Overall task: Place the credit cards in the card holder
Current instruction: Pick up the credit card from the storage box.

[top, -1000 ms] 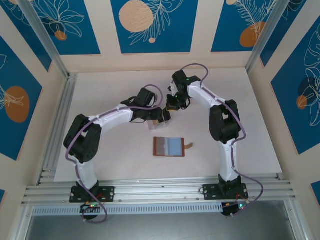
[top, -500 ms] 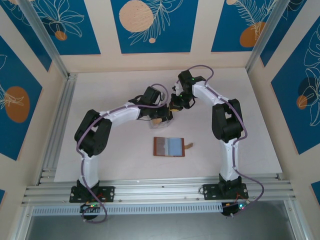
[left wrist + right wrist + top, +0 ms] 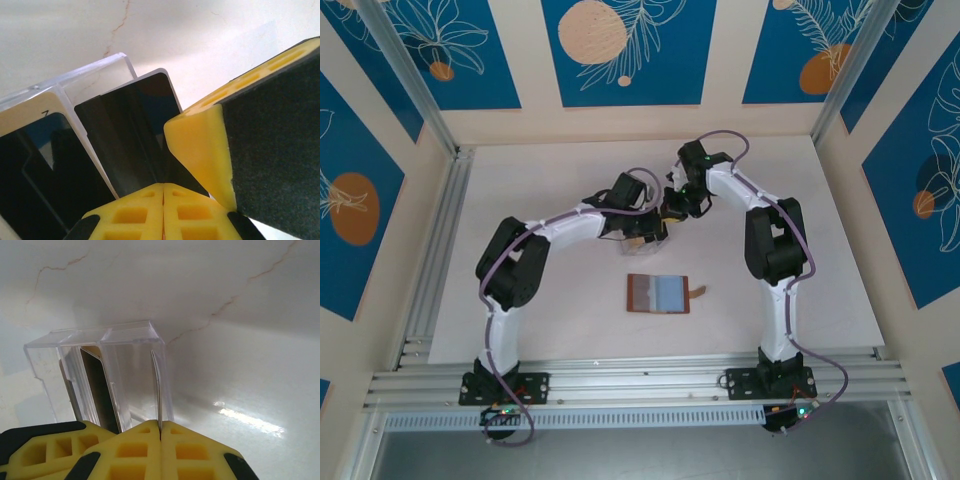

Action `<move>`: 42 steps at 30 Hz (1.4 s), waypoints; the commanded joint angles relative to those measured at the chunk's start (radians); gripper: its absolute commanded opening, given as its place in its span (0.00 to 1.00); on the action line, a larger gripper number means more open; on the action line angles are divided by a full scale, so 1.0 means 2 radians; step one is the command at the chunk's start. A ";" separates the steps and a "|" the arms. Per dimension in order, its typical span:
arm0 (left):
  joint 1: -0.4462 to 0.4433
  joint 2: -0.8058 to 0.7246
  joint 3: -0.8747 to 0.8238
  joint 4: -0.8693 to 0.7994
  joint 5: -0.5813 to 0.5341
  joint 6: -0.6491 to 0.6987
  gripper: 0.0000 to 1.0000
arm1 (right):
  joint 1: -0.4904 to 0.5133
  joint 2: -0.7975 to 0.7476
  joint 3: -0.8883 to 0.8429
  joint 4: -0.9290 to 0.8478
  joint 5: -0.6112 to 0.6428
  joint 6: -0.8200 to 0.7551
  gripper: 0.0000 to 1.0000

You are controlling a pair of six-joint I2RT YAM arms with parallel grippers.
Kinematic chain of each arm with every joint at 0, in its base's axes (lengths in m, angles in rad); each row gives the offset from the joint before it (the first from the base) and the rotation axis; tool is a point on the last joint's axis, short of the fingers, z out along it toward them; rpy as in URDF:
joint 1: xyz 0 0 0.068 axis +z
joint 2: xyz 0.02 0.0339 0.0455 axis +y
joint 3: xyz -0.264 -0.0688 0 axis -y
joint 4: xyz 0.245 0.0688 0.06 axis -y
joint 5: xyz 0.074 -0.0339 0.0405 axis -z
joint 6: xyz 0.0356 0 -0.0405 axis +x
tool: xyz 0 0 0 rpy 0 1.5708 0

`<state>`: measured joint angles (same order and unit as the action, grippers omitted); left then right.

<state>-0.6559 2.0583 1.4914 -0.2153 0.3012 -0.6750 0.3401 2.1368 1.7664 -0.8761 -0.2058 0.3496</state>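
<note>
The card holder [image 3: 658, 294] lies open on the table, brown with a blue-grey lining and a small tab. The credit cards stand upright in a clear plastic box [image 3: 640, 244]. Both grippers meet over that box. My left gripper [image 3: 163, 186] is shut, and a black card [image 3: 127, 130] runs down into its seam. To that card's left, behind a clear divider, stands a tan and black card [image 3: 35, 150]. My right gripper [image 3: 160, 429] is shut on a thin card [image 3: 158, 385] seen edge-on. One of its yellow fingers [image 3: 200, 150] leans in beside the black card.
The clear box [image 3: 120, 337] has thin dividers and stands just behind the card holder. Bare white table lies around both. Aluminium rails run along the left and near edges. The two wrists crowd each other above the box.
My left arm reached further right over the box and its jaws closed. My right arm shifted slightly right and stayed shut.
</note>
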 commanded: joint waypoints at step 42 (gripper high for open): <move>-0.013 -0.017 -0.062 -0.011 -0.070 0.005 0.06 | -0.002 -0.048 -0.039 -0.020 -0.003 0.009 0.04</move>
<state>-0.6811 2.0197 1.4067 -0.1223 0.2119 -0.6746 0.3283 2.0850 1.6974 -0.8524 -0.2165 0.3855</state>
